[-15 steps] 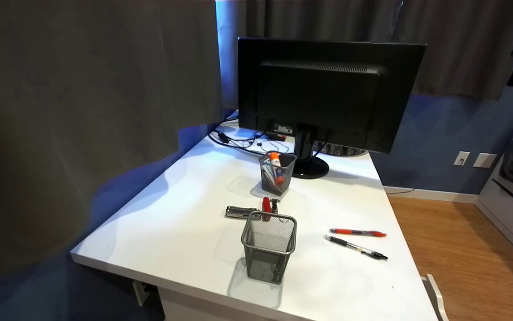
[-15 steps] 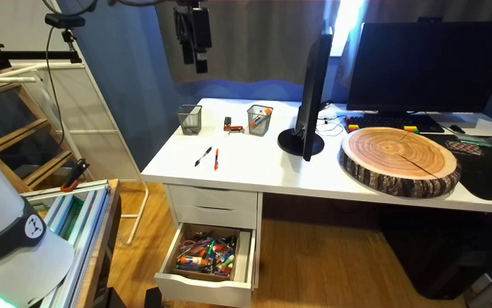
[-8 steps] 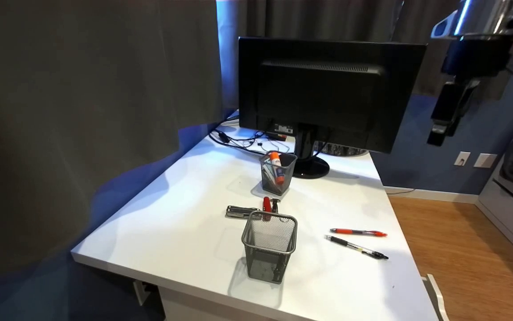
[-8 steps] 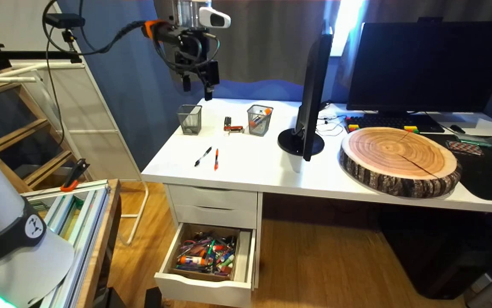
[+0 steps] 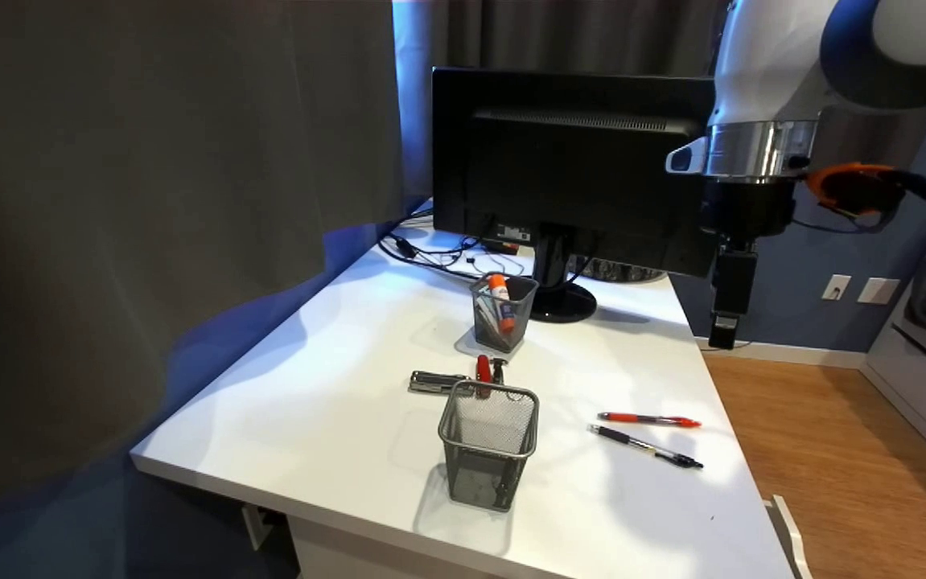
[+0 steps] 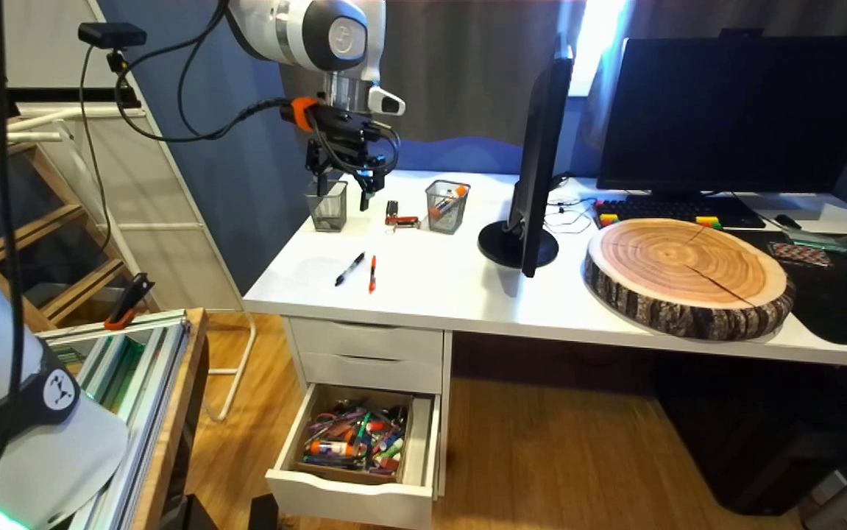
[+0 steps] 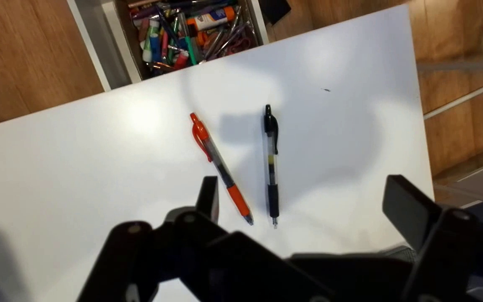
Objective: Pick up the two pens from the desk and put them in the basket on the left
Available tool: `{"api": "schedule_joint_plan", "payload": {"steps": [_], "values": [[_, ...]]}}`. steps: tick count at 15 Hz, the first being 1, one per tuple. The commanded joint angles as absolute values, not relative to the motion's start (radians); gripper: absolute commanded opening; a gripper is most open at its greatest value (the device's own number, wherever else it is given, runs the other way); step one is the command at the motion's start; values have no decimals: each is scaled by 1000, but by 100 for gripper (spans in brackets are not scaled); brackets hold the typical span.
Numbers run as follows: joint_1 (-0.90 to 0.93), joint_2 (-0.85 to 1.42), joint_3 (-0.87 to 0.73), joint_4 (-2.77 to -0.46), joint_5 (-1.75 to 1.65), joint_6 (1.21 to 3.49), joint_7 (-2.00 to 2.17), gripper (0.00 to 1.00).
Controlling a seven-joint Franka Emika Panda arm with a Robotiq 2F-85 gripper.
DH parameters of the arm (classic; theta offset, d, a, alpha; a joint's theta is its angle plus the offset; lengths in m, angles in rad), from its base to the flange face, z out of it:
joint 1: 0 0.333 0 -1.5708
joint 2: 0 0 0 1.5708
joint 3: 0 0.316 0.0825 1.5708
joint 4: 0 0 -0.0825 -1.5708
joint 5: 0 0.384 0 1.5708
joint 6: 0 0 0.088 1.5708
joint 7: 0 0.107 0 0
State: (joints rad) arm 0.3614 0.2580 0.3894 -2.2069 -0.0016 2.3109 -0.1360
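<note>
The black two-fingered gripper (image 7: pixel 302 193) hangs above the flat white rectangular desk (image 7: pixel 77 167), its jaws spread wide. On the desk, near the long edge above the pulled-out white drawer (image 6: pixel 353 504), lie a slim red-and-clear pen (image 7: pixel 220 167) and a slim black-and-clear pen (image 7: pixel 271 167), the black one nearer the corner, writing tips close but apart. The dark grey square wire-mesh basket (image 5: pixel 483 478) stands upright near the short edge, apart from both pens

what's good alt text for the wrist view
A red pen and a black pen lie side by side, not touching, on a white desk, with the open gripper at the bottom. At the top, an open drawer holds jumbled stationery.
</note>
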Motion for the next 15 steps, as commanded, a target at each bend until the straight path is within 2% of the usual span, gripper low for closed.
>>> {"api": "schedule_joint_plan", "payload": {"steps": [1, 3, 10, 15], "values": [[365, 263, 386, -2198, -1, 2307, -142, 100], [365, 264, 386, -2192, -1, 2306, -146, 100], [338, 386, 455, -2207, 9, 2573, -477, 100], [365, 501, 441, -2172, -63, 2563, -491, 100]]}}
